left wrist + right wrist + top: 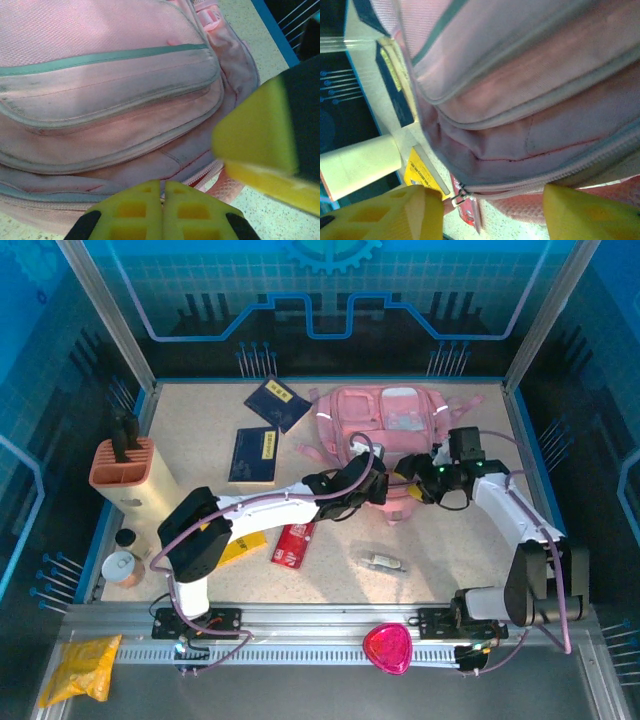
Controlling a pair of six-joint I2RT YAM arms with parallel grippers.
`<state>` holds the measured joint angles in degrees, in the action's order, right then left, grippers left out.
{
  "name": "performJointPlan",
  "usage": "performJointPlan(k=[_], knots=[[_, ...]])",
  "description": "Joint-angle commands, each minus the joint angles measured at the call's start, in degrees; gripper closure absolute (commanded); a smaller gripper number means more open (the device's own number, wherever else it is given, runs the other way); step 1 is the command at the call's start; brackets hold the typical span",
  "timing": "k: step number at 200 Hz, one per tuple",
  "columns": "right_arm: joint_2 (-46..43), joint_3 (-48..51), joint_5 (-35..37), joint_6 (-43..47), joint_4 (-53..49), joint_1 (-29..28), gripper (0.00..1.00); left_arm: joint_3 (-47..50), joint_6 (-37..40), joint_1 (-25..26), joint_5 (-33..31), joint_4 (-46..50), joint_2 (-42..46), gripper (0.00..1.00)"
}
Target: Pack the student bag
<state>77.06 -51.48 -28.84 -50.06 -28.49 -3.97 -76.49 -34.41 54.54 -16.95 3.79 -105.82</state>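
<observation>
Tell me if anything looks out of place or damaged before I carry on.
Nothing looks spilled or damaged. Two items lie off the tabletop on the near metal ledge: a pink rounded object and a yellow pouch. The student bag lies flat and looks intact.

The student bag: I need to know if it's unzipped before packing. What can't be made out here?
Top view: student bag near edge, covered by the arms.
Left wrist: whether the shut left gripper pinches anything, cut off below.
Right wrist: zipper pull, small and blurred; zip state unclear.
</observation>
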Motion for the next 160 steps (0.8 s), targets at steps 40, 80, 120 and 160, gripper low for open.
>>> performJointPlan(k=[40, 80, 120, 160], knots=[[4.33, 3.17, 4.47, -4.47, 4.07, -2.06, 0.41, -2.20, 0.82, 0.83, 1.07, -1.80, 0.08, 1.00], [8.34, 1.45, 5.46, -2.05, 4.05, -1.71, 0.57, -2.24, 1.53, 1.09, 1.14, -2.65, 0.00, 1.00], [8.25, 1.90, 6.98, -0.21, 3.11, -0.88, 0.87, -1.35, 2.23, 1.17, 0.39, -2.67, 0.15, 1.00], [5.39, 3.44, 7.56, 0.69, 2.37, 0.86, 1.00, 0.03, 2.86, 1.14, -0.54, -2.83, 1.18, 1.00]])
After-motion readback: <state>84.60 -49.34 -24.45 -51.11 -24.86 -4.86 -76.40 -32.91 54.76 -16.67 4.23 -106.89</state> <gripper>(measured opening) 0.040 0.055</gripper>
